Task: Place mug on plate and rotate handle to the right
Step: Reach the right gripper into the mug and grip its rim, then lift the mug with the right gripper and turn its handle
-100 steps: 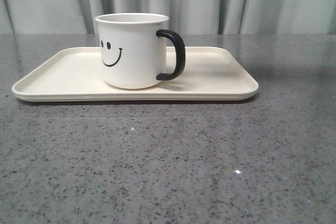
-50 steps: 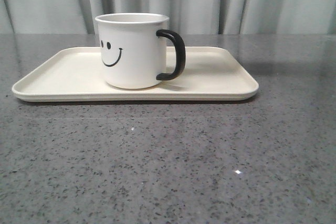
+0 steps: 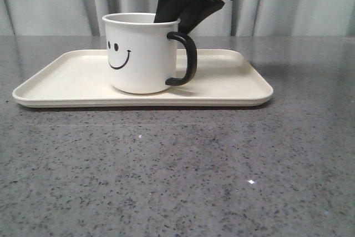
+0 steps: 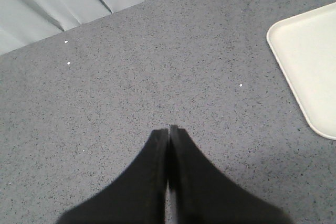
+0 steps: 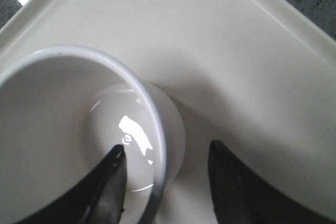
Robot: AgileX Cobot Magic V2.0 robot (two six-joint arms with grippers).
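Note:
The white mug (image 3: 141,54) with a black smiley face stands upright on the cream plate (image 3: 233,79). Its black handle (image 3: 186,59) points right in the front view. My right gripper (image 3: 176,18) reaches down from above at the mug's back rim. In the right wrist view it (image 5: 165,150) is open and straddles the mug's wall (image 5: 157,145): one finger (image 5: 113,177) is inside the mug, the other finger (image 5: 226,177) is outside over the plate (image 5: 241,61). My left gripper (image 4: 168,129) is shut and empty over the grey table, with the plate's corner (image 4: 304,61) off to one side.
The grey speckled table (image 3: 177,176) stretches in front of the plate. Pale curtains (image 3: 288,4) hang behind the table's far edge.
My right gripper has come down from the top of the front view to the mug's rim. The mug has shifted very slightly to the right.

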